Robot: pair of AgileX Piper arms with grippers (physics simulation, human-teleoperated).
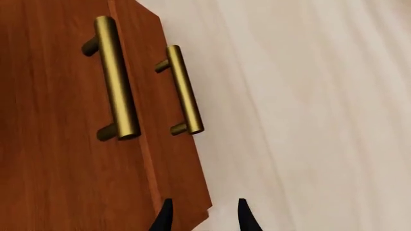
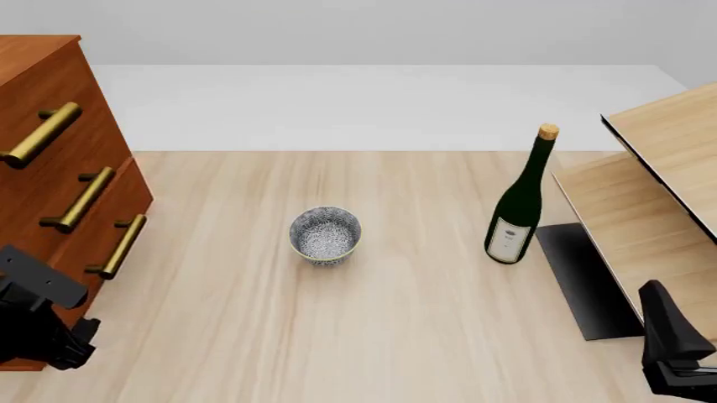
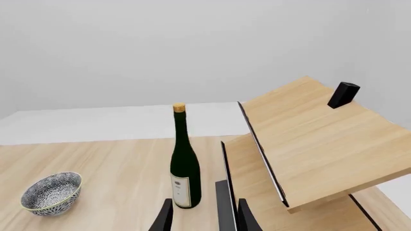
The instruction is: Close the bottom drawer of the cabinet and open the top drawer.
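The cabinet [image 2: 45, 84] is a reddish-brown chest at the table's left edge, with three brass bar handles stacked on its front. The top drawer [image 2: 56, 101] carries the highest handle and the bottom drawer [image 2: 126, 201] the lowest. In the left wrist view the bottom drawer [image 1: 173, 159] lies beside the pale table, with the middle drawer's bigger handle [image 1: 115, 79] next to it. My left gripper [image 1: 204, 219] is open at the bottom drawer's lower corner, short of its handle [image 1: 185, 91] and holding nothing. My right gripper [image 3: 204, 219] is open and empty, far to the right.
A patterned bowl [image 2: 325, 235] sits mid-table. A green wine bottle [image 2: 518, 201] stands to its right. Pale wood furniture [image 2: 661, 168] with a black slab [image 2: 588, 277] at its foot fills the right side. My left arm [image 2: 34, 323] is low beside the cabinet.
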